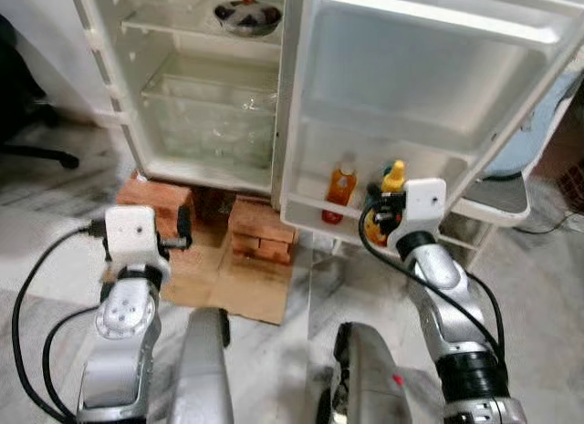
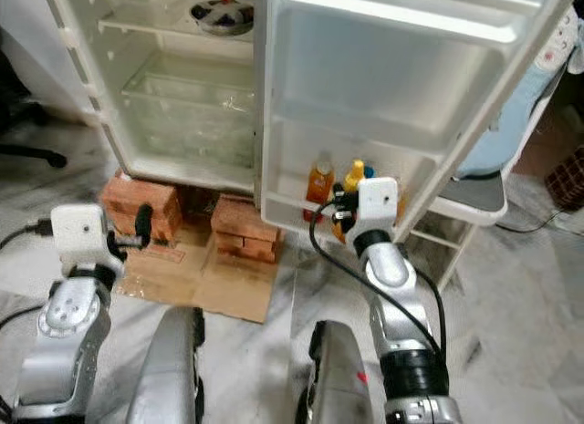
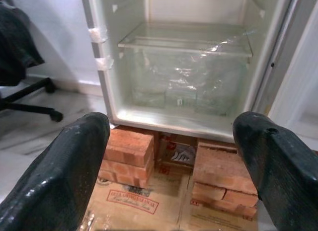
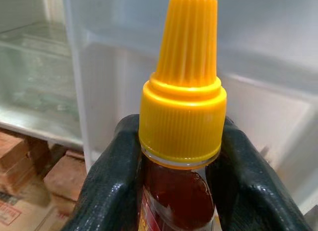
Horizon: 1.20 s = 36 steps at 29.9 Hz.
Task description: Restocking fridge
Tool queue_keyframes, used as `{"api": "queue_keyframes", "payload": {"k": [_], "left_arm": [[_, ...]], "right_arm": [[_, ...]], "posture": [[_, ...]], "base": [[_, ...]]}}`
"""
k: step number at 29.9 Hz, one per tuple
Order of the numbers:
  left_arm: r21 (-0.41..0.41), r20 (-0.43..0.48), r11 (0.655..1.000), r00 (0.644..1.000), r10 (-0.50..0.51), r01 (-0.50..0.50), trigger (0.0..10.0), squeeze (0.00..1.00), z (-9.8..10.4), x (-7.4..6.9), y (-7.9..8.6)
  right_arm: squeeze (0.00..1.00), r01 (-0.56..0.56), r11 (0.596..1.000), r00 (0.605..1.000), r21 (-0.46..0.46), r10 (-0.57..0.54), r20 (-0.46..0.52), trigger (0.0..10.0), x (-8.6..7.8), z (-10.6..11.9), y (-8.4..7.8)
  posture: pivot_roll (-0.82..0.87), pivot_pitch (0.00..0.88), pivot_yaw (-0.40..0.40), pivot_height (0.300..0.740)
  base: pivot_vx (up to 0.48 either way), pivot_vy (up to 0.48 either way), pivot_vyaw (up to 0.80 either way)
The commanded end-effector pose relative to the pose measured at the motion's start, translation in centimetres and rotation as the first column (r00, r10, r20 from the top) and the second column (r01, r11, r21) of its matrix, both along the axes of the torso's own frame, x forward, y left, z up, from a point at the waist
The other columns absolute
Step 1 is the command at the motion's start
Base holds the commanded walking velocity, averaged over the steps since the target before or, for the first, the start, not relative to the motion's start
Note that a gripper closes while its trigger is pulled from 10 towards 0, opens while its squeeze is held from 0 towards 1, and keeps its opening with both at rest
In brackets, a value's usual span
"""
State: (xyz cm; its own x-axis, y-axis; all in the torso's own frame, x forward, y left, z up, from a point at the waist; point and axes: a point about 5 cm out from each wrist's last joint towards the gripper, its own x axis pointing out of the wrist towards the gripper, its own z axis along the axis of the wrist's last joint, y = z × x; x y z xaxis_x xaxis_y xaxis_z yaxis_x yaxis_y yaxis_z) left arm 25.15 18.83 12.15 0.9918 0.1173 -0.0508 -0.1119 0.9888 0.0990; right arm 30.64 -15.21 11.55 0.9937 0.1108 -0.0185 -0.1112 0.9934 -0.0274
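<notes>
My right gripper is shut on a sauce bottle with a yellow ribbed cap and dark red contents, held upright at the lowest shelf of the open fridge door. An orange drink bottle stands on that shelf just to the left of it. My left gripper is open with nothing in it, low in front of the fridge, its black fingers spread wide toward the clear drawer.
The fridge rests on stacks of red bricks over flattened cardboard. A bowl sits on an upper glass shelf. An office chair base stands at the left, a white stand at the right.
</notes>
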Motion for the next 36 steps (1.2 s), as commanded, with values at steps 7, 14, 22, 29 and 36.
{"api": "queue_keyframes", "payload": {"k": [7, 14, 22, 29, 36], "left_arm": [[0.021, 0.041, 0.999, 0.999, -0.030, 0.029, 10.0, 0.00, 0.71, 0.13, -0.24], [0.019, 0.058, 0.999, 0.997, -0.042, 0.041, 10.0, 0.00, 0.97, 0.16, -0.12], [0.012, 0.063, 0.999, 0.997, -0.043, 0.042, 10.0, 0.00, 1.00, 0.22, -0.24], [0.007, 0.067, 0.999, 0.997, -0.043, 0.042, 10.0, 0.00, 1.02, 0.29, -0.29], [-0.005, 0.068, 0.999, 0.997, -0.038, 0.038, 10.0, 0.00, 1.03, 0.34, -0.33]], "right_arm": [[0.00, -0.005, 1.000, 0.999, 0.003, 0.005, 0.053, 10.0, 0.33, 1.26, 0.28], [0.00, -0.007, 1.000, 0.998, 0.004, 0.007, 0.056, 10.0, 0.36, 1.35, 0.32], [0.00, -0.024, 1.000, 0.998, 0.017, 0.023, 0.060, 10.0, 0.38, 1.40, 0.53], [0.00, -0.028, 0.999, 0.998, 0.019, 0.027, 0.061, 10.0, 0.41, 1.42, 0.53], [0.00, -0.031, 0.999, 0.998, 0.017, 0.030, 0.062, 10.0, 0.41, 1.46, 0.54]], "posture": [[0.06, 0.130, -0.107, 0.593], [0.06, 0.129, -0.107, 0.593], [0.06, 0.129, -0.107, 0.593], [0.05, 0.129, -0.106, 0.593], [0.05, 0.128, -0.107, 0.593]], "base": [[0.000, 0.000, 0.00], [0.075, 0.000, 0.00], [0.351, 0.000, 0.00], [0.349, 0.000, 0.00], [0.328, 0.035, 0.00]]}}
